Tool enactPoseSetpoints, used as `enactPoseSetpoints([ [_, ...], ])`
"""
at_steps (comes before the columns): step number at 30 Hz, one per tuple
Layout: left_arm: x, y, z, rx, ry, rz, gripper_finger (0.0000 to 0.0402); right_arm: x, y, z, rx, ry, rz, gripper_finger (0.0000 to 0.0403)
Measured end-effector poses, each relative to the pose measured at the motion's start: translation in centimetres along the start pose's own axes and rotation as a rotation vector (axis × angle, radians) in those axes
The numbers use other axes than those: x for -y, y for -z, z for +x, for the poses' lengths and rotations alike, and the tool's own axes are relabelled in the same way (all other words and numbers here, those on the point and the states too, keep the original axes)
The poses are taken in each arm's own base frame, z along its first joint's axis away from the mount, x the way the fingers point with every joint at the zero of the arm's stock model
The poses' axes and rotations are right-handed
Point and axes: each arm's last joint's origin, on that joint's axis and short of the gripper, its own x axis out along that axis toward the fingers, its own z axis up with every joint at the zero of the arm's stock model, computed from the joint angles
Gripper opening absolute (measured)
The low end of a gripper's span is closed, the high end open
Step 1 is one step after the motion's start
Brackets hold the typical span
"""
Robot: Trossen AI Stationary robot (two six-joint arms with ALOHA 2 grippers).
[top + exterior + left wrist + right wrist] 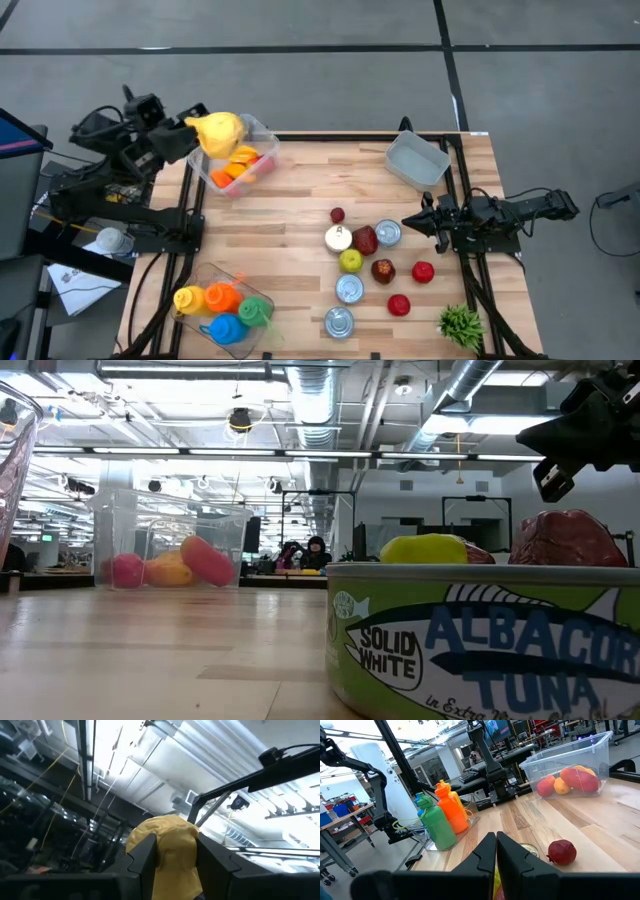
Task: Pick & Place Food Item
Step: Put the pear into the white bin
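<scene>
From above, the left gripper [196, 135] hangs over the far left corner of the wooden surface [300, 190], its jaws clamped on a yellow food item [220, 130] held above the far-left rim of a clear bin [262, 140] that holds orange and red pieces. The right gripper [412, 221] sits low at the right side, jaws pressed together and empty, its tip just beside a cluster of tins [349, 289], a green apple [350, 261], red fruits [423, 271] and a small dark red ball [338, 214]. An empty clear tray [418, 160] lies at the far right, a green plant [460, 324] at the near right corner, and coloured bottles [222, 300] in a tray at the near left.

From surface level, a tuna tin [480, 640] fills the foreground, with a yellow-green fruit [425, 548] and a dark red item [568, 540] behind it. The clear bin [170, 540] stands farther back, holding red and orange food. A dark gripper part shows at the upper right.

In the left wrist view, two dark fingers [145, 857] squeeze the yellow food item [170, 845] from both sides against ceiling lights.

In the right wrist view, the closed fingers [487, 852] point toward the dark red ball [562, 852], with the bottles [442, 817] and clear bin [575, 765] beyond.
</scene>
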Motion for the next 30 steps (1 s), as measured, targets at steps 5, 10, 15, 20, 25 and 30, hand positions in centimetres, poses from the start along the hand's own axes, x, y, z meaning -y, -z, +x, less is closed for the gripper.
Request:
enactPoseSetpoints([
  [5, -0.4, 0.5, -0.2, -0.057, -0.065, 0.162, 0.0110, 0.0, 0.0, 0.0, 0.000, 0.000, 0.000, 0.0010],
  [10, -3.1, 2.6, -1.1, -0.227, -0.528, 0.373, 0.0109, 0.0, 0.0, 0.0, 0.000, 0.000, 0.000, 0.0010],
  [15, -6.4, 4.2, -3.6, -0.352, -1.208, 0.614, 0.0111, 0.0, 0.0, 0.0, 0.000, 0.000, 0.000, 0.0010],
  [20, -9.4, 4.5, -5.4, -0.462, -1.488, 0.652, 0.0111, 0.0, 0.0, 0.0, 0.000, 0.000, 0.000, 0.0010],
  [25, -13.4, 5.6, -7.6, -0.631, -1.607, 0.599, 0.0111, 0.0, 0.0, 0.0, 0.000, 0.000, 0.000, 0.0010],
  [30, -17.3, 7.1, -11.1, -0.766, -1.694, 0.471, 0.0111, 0.0, 0.0, 0.0, 0.000, 0.000, 0.000, 0.0010],
])
